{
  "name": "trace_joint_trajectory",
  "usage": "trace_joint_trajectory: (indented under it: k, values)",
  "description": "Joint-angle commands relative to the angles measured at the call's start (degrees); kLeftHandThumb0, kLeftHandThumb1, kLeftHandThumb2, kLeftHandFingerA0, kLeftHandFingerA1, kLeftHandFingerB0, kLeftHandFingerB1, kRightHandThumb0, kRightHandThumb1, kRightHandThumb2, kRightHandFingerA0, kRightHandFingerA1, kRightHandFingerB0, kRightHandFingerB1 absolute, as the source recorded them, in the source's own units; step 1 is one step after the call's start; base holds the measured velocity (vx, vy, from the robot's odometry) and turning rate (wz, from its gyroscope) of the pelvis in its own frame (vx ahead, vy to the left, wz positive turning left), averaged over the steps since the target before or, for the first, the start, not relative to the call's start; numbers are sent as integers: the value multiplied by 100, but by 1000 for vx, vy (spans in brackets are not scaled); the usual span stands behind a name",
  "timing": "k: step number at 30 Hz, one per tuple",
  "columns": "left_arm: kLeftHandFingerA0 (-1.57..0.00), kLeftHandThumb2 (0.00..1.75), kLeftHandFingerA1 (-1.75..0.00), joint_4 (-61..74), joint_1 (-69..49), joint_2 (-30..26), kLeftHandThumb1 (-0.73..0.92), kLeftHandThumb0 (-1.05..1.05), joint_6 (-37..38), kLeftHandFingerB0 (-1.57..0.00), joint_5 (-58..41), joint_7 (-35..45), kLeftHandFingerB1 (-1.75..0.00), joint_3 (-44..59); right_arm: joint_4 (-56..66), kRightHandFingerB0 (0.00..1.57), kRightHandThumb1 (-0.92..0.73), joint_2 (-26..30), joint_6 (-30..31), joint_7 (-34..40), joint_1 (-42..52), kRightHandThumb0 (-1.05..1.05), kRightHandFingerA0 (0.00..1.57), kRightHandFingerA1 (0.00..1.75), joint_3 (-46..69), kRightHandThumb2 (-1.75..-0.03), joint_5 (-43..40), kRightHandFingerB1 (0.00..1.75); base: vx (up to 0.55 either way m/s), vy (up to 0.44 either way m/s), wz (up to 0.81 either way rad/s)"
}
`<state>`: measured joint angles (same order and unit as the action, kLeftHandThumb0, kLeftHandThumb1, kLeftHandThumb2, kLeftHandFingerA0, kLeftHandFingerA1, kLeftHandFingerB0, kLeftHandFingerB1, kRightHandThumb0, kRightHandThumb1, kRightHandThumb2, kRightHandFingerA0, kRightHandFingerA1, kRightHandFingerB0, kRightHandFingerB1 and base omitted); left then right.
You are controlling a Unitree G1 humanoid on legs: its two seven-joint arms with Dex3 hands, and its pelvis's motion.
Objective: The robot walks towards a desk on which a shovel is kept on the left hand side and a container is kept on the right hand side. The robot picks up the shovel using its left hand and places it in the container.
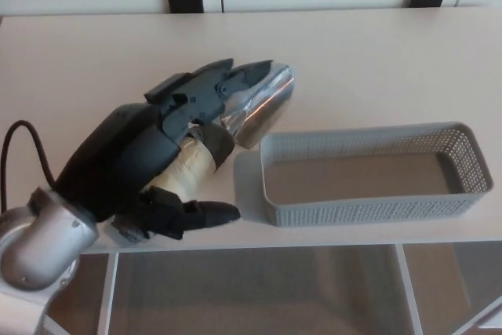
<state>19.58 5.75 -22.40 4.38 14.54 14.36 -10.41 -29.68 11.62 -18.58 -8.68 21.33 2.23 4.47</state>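
Shovel first: the shiny metal scoop with its tape-wrapped, cream-coloured handle (249, 107) lies near the tabletop's front edge, left of centre, long axis running from front-left to back-right, blade tip pointing toward the far right; the black left hand (169, 151) sits right over the handle, fingers (227, 80) reaching along the blade, thumb (200, 213) below the handle, opened wide around it, not closing on it; just right of the blade stands the empty grey perforated plastic container (369, 209); the right hand is not visible.
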Motion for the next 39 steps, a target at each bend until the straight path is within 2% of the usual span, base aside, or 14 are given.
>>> trace_joint_trajectory:
  k: [1,8,10,15,16,17,18,20,21,26,30,32,39]
  values:
    - [0,64,-14,-1493,545,10,27,-30,-2011,0,2660,-1283,-23,-377,80,64,-40,353,-20,55,-5,-34,94,51,-79,-52,306,49,0,0,0]
    - [0,63,-9,-1899,739,194,28,-35,-2287,0,2890,-1394,-16,-653,14,64,-42,433,-63,20,-59,-39,89,50,-121,-52,354,48,0,0,0]
    - [0,64,0,-2042,785,324,33,-48,-2374,0,3035,-1480,-10,-821,41,64,-42,447,-98,13,-28,-36,91,51,-147,-52,384,48,0,0,0]
    - [0,69,-7,-2338,934,510,35,-50,-2559,0,3319,-1624,-15,-1079,163,66,-41,450,-2,87,-46,-36,92,50,-197,-52,473,48,0,0,0]
    - [0,70,-13,-2394,958,546,34,-48,-2583,0,3359,-1650,-18,-1128,140,59,-33,465,-25,88,-63,-42,89,66,-209,-72,492,58,0,0,0]
    - [0,70,-16,-2444,989,634,34,-45,-2662,0,3378,-1639,-20,-1190,109,70,-41,482,-59,74,-76,-38,92,50,-219,-52,497,47,0,0,0]
    - [0,71,-17,-2500,1024,680,34,-46,-2707,0,3403,-1642,-20,-1227,157,65,-36,503,25,102,-85,-49,92,64,-245,-72,562,58,0,0,0]
    - [0,71,-18,-2614,1092,736,34,-47,-2798,0,3495,-1687,-20,-1298,202,64,-36,550,-9,134,-95,-48,92,64,-293,-72,653,58,0,0,0]
    - [0,72,-19,-2683,1113,772,35,-48,-2846,0,3561,-1709,-20,-1363,236,70,-43,559,-4,116,-92,-38,91,49,-308,-53,656,47,0,0,0]
    - [0,72,-22,-2800,1124,874,35,-48,-2966,0,3655,-1683,-22,-1495,392,71,-42,569,94,120,-50,-35,83,48,-328,-53,685,47,0,0,0]
    - [0,72,-24,-2966,1127,894,35,-45,-2945,0,3656,-1808,-24,-1508,580,68,-43,595,174,106,10,-38,88,48,-366,-52,732,46,0,0,0]
    - [-2,71,-23,-3043,1160,934,34,-47,-2991,-2,3717,-1904,-23,-1517,604,71,-43,620,206,88,-4,-37,83,48,-374,-53,718,47,0,0,0]
    - [0,72,-22,-3282,1240,937,35,-45,-3078,0,3874,-2149,-23,-1510,683,70,-43,691,258,87,-12,-36,84,48,-450,-53,768,47,0,0,0]
